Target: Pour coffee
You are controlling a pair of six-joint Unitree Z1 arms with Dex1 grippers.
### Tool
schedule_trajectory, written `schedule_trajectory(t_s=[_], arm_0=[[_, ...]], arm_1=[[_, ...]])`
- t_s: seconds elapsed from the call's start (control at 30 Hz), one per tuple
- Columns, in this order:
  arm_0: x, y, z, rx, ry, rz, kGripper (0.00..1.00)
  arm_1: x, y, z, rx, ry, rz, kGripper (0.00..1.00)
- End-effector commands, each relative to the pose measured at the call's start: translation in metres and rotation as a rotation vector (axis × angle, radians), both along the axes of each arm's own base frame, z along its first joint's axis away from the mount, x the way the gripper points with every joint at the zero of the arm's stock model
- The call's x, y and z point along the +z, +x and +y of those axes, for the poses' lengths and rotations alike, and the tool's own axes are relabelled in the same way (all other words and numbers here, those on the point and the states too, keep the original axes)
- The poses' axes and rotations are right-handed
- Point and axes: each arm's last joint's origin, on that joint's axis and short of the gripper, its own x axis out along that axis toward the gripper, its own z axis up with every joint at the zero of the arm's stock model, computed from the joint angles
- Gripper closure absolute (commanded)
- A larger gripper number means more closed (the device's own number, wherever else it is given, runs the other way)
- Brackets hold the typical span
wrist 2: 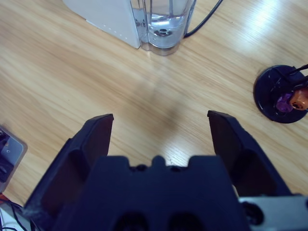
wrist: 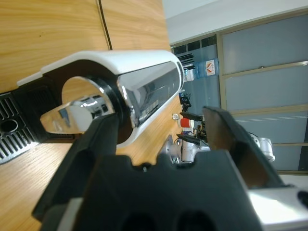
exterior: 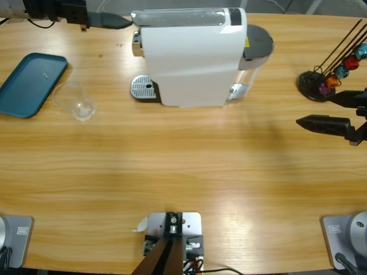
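The white coffee machine (exterior: 192, 57) stands at the back middle of the table, its chrome drip tray (exterior: 143, 87) on its left side. My left gripper (exterior: 121, 23) comes in from the upper left. It is open at the left end of the machine's chrome top lever (wrist: 144, 96), which shows between the jaws in the left wrist view. A clear drinking glass (exterior: 74, 101) stands left of the machine. No coffee is in view. My right gripper (exterior: 321, 112) hangs open at the right edge over bare table (wrist 2: 159, 101), holding nothing.
A teal tray (exterior: 28, 83) lies at the far left beside the glass. A black capsule stand (exterior: 321, 83) with coloured capsules sits at the right, just behind my right gripper. The machine's clear water tank (wrist 2: 163, 24) and its cable are at its right end.
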Motion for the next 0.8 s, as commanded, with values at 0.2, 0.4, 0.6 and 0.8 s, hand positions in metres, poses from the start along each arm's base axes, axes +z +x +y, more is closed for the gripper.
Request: schedule_trajectory(t_s=[0.2, 0.4, 0.6, 0.8], arm_0=[[-0.018, 0.014, -0.008, -0.033, -0.004, 0.053, 0.530], [-0.011, 0.013, -0.007, -0.012, -0.001, 0.025, 1.000], [-0.002, 0.008, -0.004, 0.002, -0.003, -0.005, 1.000], [0.016, -0.001, -0.002, 0.011, -0.013, -0.043, 1.000]], arm_1=[[-0.010, 0.005, 0.001, -0.024, -0.034, 0.036, 0.165], [-0.010, 0.006, 0.001, -0.024, -0.037, 0.039, 0.281], [-0.011, 0.006, 0.001, -0.024, -0.038, 0.041, 0.363], [-0.010, 0.006, 0.001, -0.024, -0.037, 0.039, 0.363]])
